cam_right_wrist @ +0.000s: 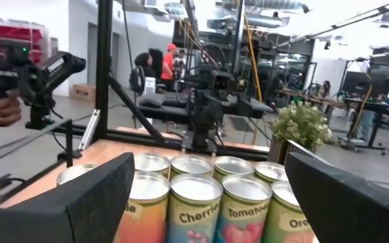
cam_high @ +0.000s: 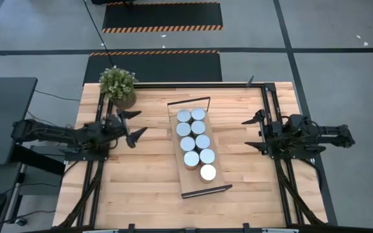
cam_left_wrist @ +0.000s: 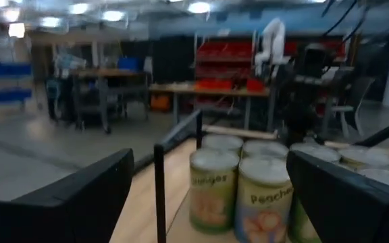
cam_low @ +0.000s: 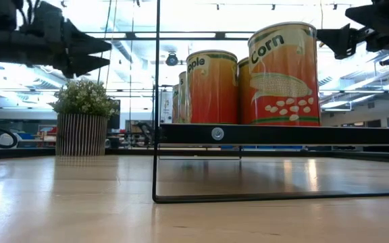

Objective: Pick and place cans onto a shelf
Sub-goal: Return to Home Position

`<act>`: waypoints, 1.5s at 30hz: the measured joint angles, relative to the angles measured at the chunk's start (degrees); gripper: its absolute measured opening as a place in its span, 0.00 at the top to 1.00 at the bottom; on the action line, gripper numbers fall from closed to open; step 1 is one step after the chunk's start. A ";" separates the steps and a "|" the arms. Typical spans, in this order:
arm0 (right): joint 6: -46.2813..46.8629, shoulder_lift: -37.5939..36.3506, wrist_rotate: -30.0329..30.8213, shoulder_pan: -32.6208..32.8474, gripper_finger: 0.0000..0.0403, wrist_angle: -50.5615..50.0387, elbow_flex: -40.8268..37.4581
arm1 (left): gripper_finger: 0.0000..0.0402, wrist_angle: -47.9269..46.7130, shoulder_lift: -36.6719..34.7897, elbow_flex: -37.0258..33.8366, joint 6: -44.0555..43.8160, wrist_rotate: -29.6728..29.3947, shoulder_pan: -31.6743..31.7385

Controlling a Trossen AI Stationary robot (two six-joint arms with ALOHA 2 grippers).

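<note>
Left gripper (cam_left_wrist: 209, 162) gapes wide, empty; mid-frame between its fingers (cam_left_wrist: 80, 196), cans (cam_left_wrist: 262, 196) sit packed on the shelf (cam_left_wrist: 159, 189).

Ceiling lights (cam_left_wrist: 198, 7) lit the room from overhead. In the low view they washed the background to white, leaving the shelf (cam_low: 282, 133) a dark silhouette under the cans (cam_low: 282, 74). Soft glare streaked the table (cam_low: 80, 202) toward its near edge. From above, can tops gleamed pale and shadows were faint. The left wrist view was dimmer than the right.
</note>
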 joint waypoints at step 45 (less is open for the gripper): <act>6.34 0.13 5.57 -4.75 0.03 13.46 -6.69 | 0.21 -21.76 -27.60 -0.57 -6.08 11.85 -0.04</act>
